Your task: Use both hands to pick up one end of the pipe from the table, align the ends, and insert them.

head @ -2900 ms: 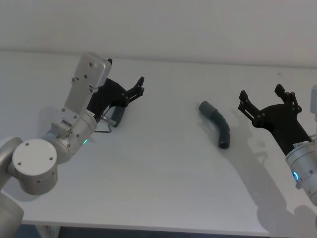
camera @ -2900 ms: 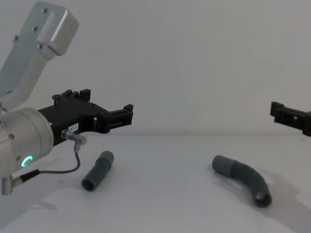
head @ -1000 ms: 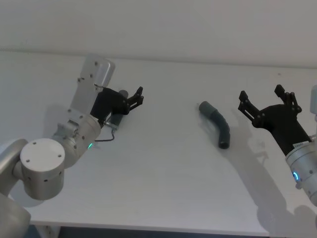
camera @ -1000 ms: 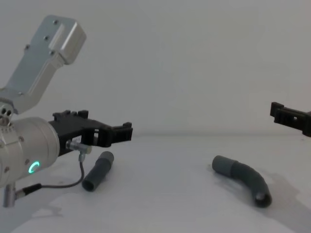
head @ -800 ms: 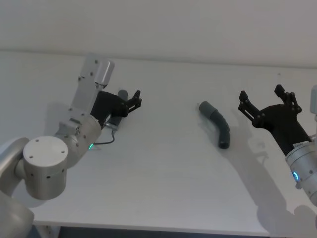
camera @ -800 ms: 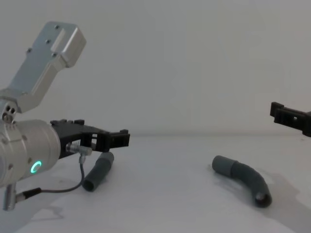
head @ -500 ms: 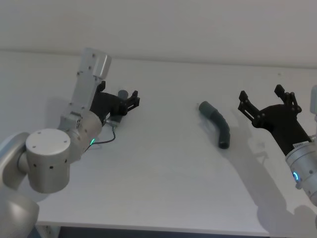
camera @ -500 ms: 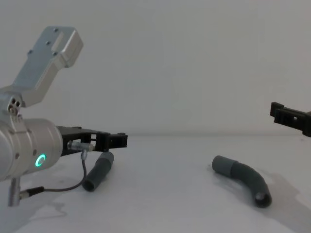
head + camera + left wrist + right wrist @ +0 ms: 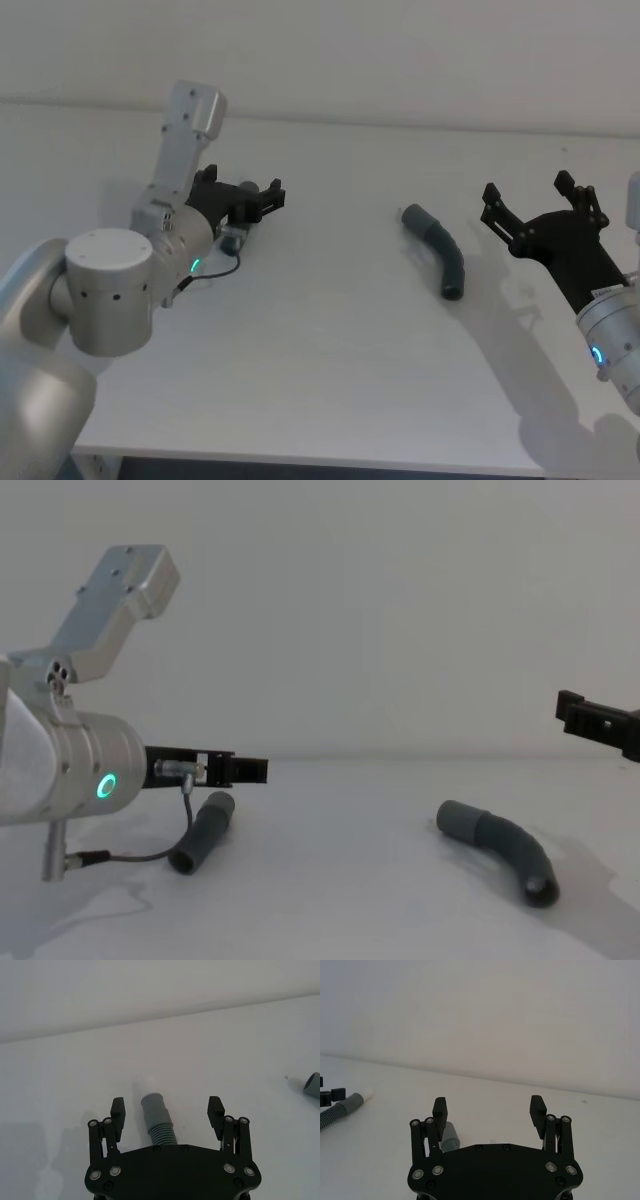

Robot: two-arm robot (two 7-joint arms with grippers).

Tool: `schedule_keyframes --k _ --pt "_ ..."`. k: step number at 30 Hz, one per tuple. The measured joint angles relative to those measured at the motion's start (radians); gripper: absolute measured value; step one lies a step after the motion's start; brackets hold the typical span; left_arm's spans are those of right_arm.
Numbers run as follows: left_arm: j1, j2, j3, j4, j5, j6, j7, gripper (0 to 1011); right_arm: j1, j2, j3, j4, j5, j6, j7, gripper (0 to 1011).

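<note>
progress: nothing lifted yet | left gripper (image 9: pixel 167 1107) wide, low over short tube (image 9: pixel 203 832) on table (image 9: pixel 330 360), left side | right gripper (image 9: pixel 527 190) wide, hovering right of curved hose (image 9: pixel 440 248), apart | remaining: grasp both, align, insert

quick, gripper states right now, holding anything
Left gripper: open, fingers on either side of the short tube, not gripping it.
Right gripper: open, holding nothing.

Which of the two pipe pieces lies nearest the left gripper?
The short straight tube, right at the left gripper; the curved hose lies nearer the right gripper.
</note>
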State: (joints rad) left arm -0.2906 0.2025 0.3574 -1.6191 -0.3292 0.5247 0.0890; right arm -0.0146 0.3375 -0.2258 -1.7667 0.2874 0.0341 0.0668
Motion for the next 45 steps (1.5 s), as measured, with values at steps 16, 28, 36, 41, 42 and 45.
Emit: schedule_keyframes --k 16,28,36,41,42,45 --pt "-0.061 -0.032 0.004 0.045 0.005 0.165 0.030 1000 0.000 0.000 0.000 0.000 0.000 0.000 0.000 1002" --pt "-0.089 -0.056 0.012 0.084 0.021 0.210 0.042 1000 0.000 0.000 0.000 0.000 0.000 0.000 0.000 1002" --pt "-0.098 -0.068 0.013 0.106 0.025 0.216 0.042 1000 0.000 0.000 0.000 0.000 0.000 0.000 0.000 1002" --pt "-0.101 -0.074 0.014 0.117 0.030 0.216 0.039 1000 0.000 0.000 0.000 0.000 0.000 0.000 0.000 1002" --pt "-0.101 -0.074 0.015 0.118 0.030 0.216 0.039 1000 0.000 0.000 0.000 0.000 0.000 0.000 0.000 1002" --pt "-0.104 -0.076 0.016 0.123 0.034 0.216 0.037 1000 0.000 0.000 0.000 0.000 0.000 0.000 0.000 1002"
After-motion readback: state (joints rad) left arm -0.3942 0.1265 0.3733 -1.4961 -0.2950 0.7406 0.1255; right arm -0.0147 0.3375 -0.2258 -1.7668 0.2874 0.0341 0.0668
